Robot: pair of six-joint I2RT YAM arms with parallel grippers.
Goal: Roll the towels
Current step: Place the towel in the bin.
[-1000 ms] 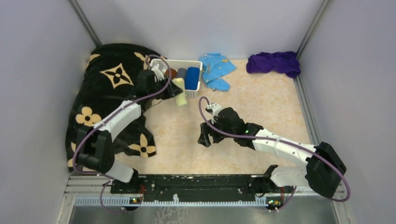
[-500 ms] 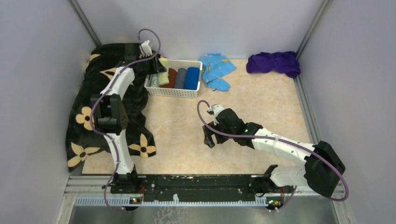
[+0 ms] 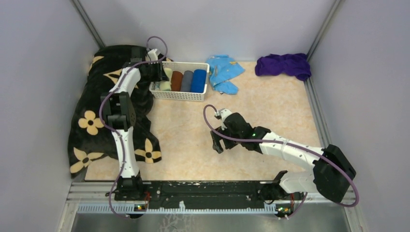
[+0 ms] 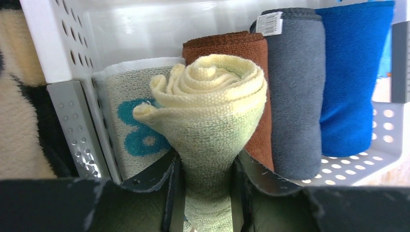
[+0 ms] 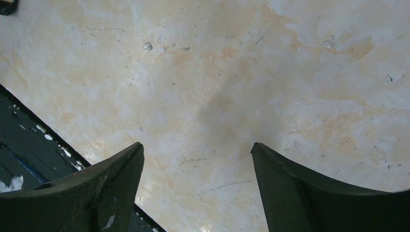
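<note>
Several rolls [image 3: 188, 80] sit in the basket [image 3: 176, 95], the left claw [image 4: 205, 171] grips a rolled yellow towel [image 4: 212, 96] at it, the right claw [image 5: 196, 162] hangs open, and the purple towel [image 3: 284, 65] lies unrolled

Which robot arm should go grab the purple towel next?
Right. The right gripper is open and empty, on the same side as the purple towel. The left gripper is busy pinching the yellow roll at the basket.

No legible text anywhere, only illegible print on white tag [image 4: 269, 23] of grey towel [image 4: 296, 96].
</note>
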